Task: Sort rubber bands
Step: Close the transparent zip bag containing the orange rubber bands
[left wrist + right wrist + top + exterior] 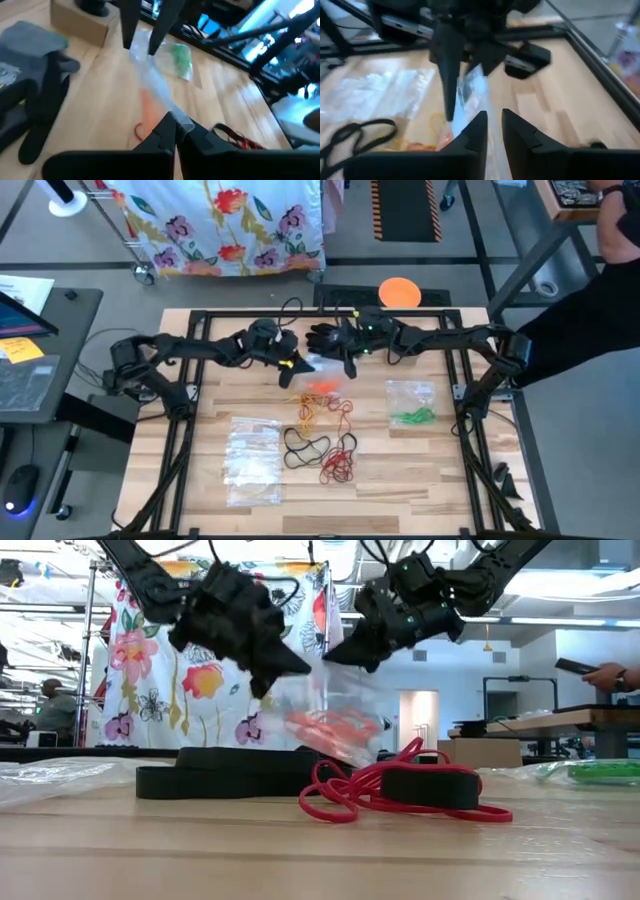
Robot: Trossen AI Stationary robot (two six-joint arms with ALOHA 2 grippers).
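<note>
A clear bag (pixel 335 725) holding orange rubber bands (pixel 335 727) hangs above the bench (pixel 420 470) between the two arms, near the far middle. The left pincer (pixel 175 131) is pressed together on one edge of the bag; the right pincer (pixel 492 125) stands slightly parted with the bag's other edge between its fingers — whether it truly grips I cannot tell. The bag's top edge runs left to right, from one pincer to the other, and the rest hangs toward the bench. The loose rubber bands (pixel 325 442) — yellow, red and black — lie on the bench just nearer than the bag, roughly midway between the arms, a little closer to the left one. Green ones sit in another bag (pixel 412 408) to the right.
</note>
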